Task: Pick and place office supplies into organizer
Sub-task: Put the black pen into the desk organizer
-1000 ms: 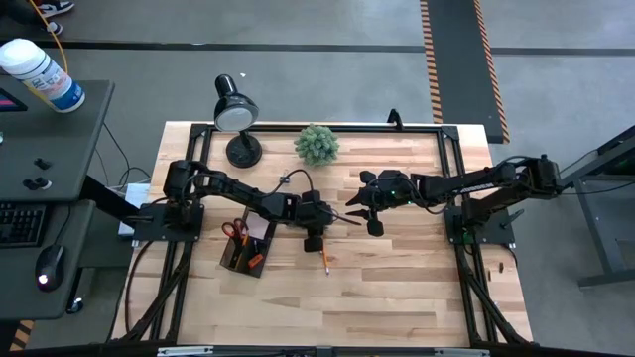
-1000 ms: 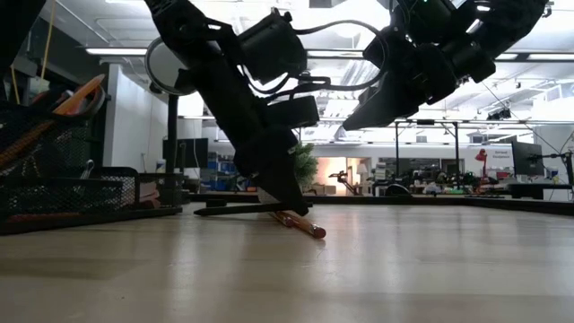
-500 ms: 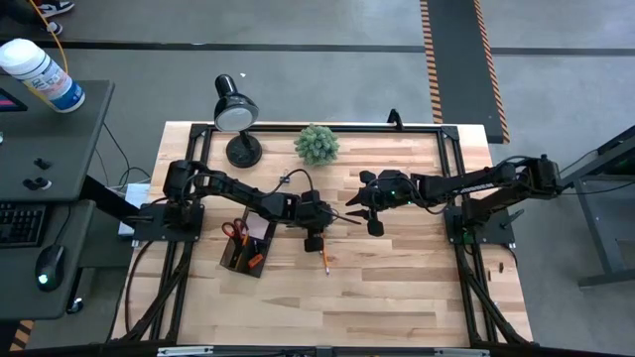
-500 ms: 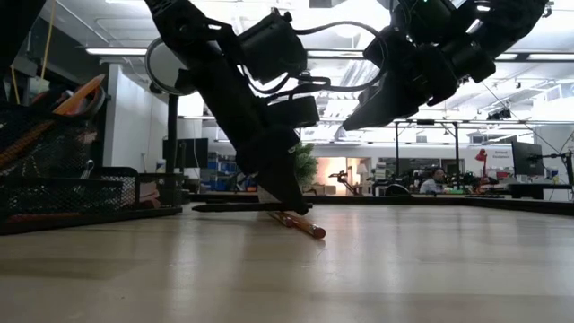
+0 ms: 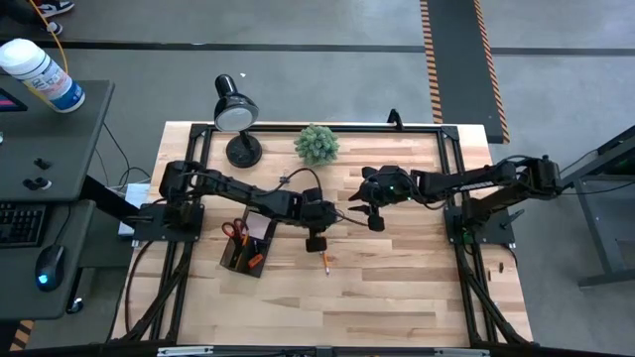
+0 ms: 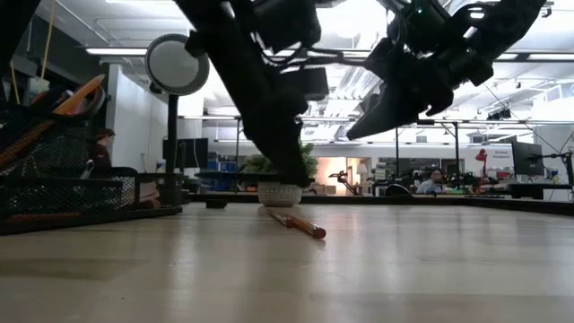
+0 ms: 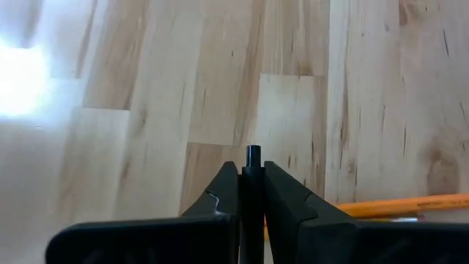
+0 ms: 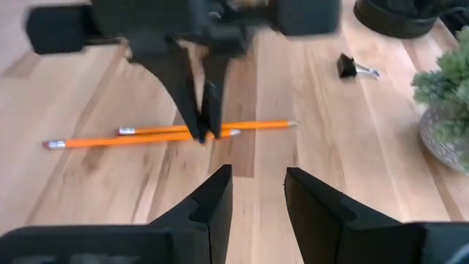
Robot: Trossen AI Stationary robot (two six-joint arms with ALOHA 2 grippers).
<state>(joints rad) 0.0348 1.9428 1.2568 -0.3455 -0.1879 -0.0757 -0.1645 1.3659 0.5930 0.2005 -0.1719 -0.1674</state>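
Note:
My left gripper (image 5: pixel 334 216) (image 7: pixel 250 167) hovers near the table's middle, shut on a dark pen (image 7: pixel 253 153). In the low view it (image 6: pixel 289 170) hangs just above the table. Two yellow-orange pencils (image 8: pixel 172 132) (image 6: pixel 298 222) (image 5: pixel 324 262) lie flat on the wood below it. My right gripper (image 5: pixel 357 205) (image 8: pixel 256 183) is open and raised (image 6: pixel 363 121), facing the left gripper from the right. The black organizer (image 5: pixel 246 248) (image 6: pixel 63 184) stands to the left and holds red-handled scissors (image 5: pixel 234 230), a pink pad (image 5: pixel 261 228) and an orange marker (image 5: pixel 255 260). My left gripper pinches the dark pen between its two fingers (image 7: pixel 286 194). The pen lies along the fingers, and its round end (image 7: pixel 253 153) sticks out just past their tips. The fingers point down at the table. The pen is lifted clear of the wood.
A green spiky plant (image 5: pixel 317 144) (image 8: pixel 447 103) and a black desk lamp (image 5: pixel 236 114) (image 6: pixel 175 65) stand at the far edge. A small black binder clip (image 8: pixel 355 67) lies on the wood near the lamp's base. Bare wood stretches toward the near edge (image 5: pixel 397 297).
My left gripper has risen from the table, still shut. The dark pen, which lay flat on the wood with one end in the fingers, has come off the table with it. The pencils have stayed where they were.

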